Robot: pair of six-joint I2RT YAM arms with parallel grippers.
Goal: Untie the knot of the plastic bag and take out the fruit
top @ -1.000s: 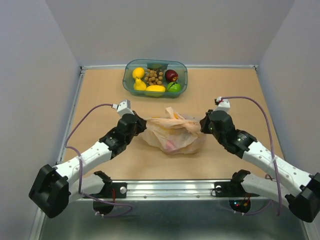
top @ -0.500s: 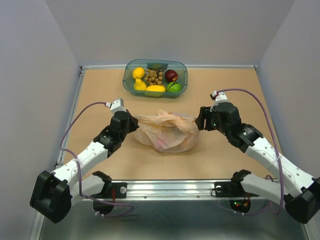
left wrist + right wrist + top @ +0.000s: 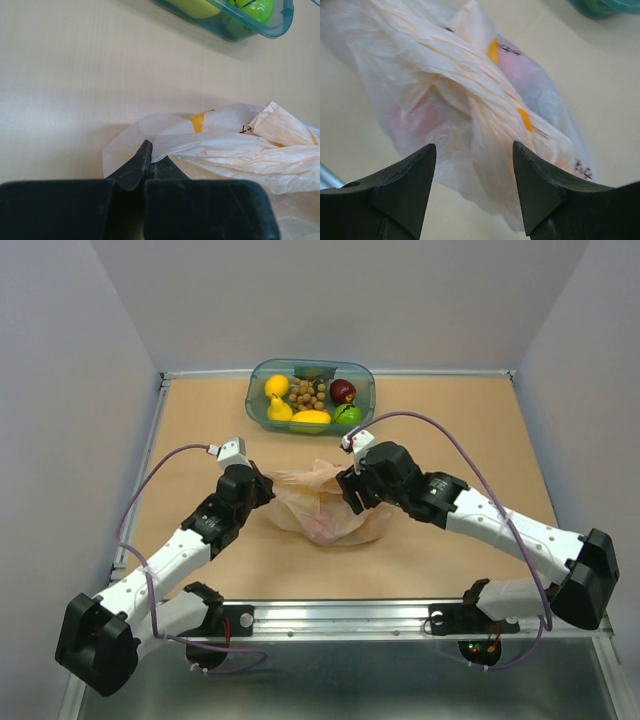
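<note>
The pale peach plastic bag (image 3: 322,508) lies on the table between my arms. My left gripper (image 3: 264,487) is at its left end, shut on a fold of the film (image 3: 148,149). My right gripper (image 3: 351,490) hovers over the bag's right half, open, with the film (image 3: 470,90) just beyond its fingertips (image 3: 427,152) and nothing between them. Bunched handle strips (image 3: 485,85) run slantwise across the top of the bag; I cannot make out the knot as a separate lump. A pink fruit (image 3: 412,117) shows dimly through the film; the other fruit in the bag is hidden.
A teal-tinted tub (image 3: 258,400) stands at the back of the table with yellow fruit, a brown cluster, a red apple and a green apple in it. Its corner (image 3: 280,22) shows in the left wrist view. Grey walls close in the table on three sides.
My right gripper has opened, let go of the bag's right end and swung left over the bag. The bag has sagged and slid left. The left gripper keeps its hold.
</note>
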